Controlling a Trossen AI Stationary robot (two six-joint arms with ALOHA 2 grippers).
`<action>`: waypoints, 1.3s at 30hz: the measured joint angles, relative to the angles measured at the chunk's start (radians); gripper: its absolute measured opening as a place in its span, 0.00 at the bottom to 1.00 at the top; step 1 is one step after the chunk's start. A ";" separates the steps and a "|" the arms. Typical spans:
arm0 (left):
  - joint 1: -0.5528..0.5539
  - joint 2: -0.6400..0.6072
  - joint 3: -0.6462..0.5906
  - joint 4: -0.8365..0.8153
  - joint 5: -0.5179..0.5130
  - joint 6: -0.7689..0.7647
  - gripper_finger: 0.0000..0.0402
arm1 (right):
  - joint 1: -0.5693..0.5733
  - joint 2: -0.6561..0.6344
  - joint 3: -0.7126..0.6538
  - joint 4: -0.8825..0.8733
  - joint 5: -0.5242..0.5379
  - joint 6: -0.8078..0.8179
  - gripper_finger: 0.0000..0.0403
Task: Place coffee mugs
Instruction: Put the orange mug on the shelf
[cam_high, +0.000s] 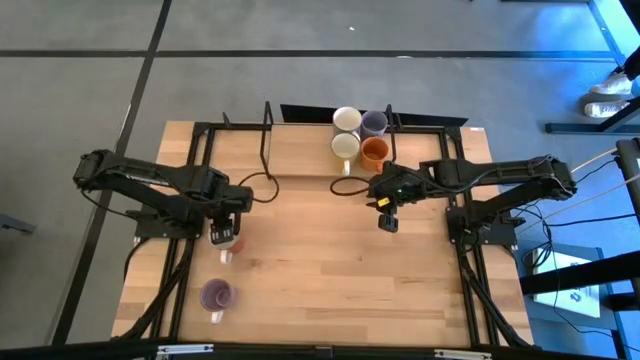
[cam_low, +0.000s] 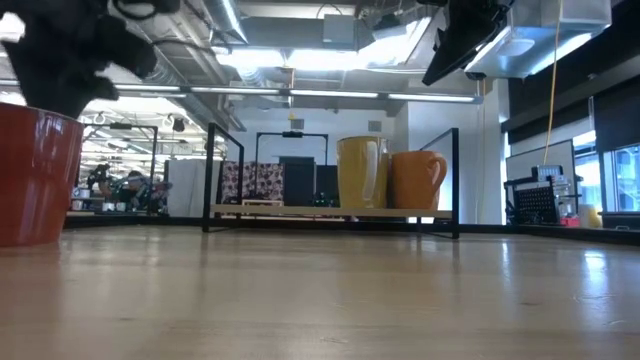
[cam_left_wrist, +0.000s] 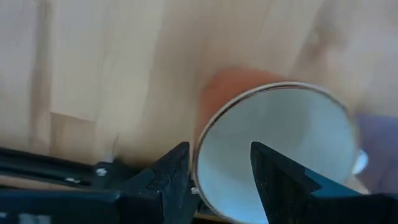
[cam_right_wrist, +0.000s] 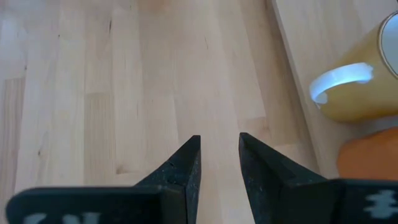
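Observation:
My left gripper (cam_high: 225, 236) is part open over a mug that is red outside and white inside (cam_left_wrist: 273, 149); it shows at the left of the low view (cam_low: 35, 175). A dark purple mug (cam_high: 216, 295) stands on the table nearer the near edge. Two cream mugs (cam_high: 346, 133), a lavender mug (cam_high: 374, 122) and an orange mug (cam_high: 374, 152) stand on the raised shelf at the far edge. My right gripper (cam_high: 388, 222) hangs open and empty over bare table (cam_right_wrist: 219, 155), just near of the orange mug (cam_right_wrist: 367, 155). My left gripper reaches for the red mug by its rim wall (cam_left_wrist: 198, 180), one finger (cam_left_wrist: 277, 180) to go inside the mug and the other finger (cam_left_wrist: 168, 177) outside, coming from above. The mug stays upright; whether its base rests on the table I cannot tell.
A black metal frame (cam_high: 265, 125) borders the raised wooden shelf (cam_high: 300, 150) at the far edge. Cable loops hang in the air from the arms' wrists. The middle of the wooden table (cam_high: 320, 260) is bare.

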 joint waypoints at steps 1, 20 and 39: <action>0.000 0.001 -0.018 0.008 0.000 0.000 0.41 | 0.000 0.000 0.000 0.000 0.000 0.000 0.24; 0.001 0.003 -0.155 0.167 0.011 0.003 0.14 | 0.000 0.000 0.000 0.001 0.000 0.001 0.24; 0.047 0.074 0.247 0.171 -0.133 0.039 0.05 | 0.000 0.001 0.000 0.000 0.003 -0.004 0.24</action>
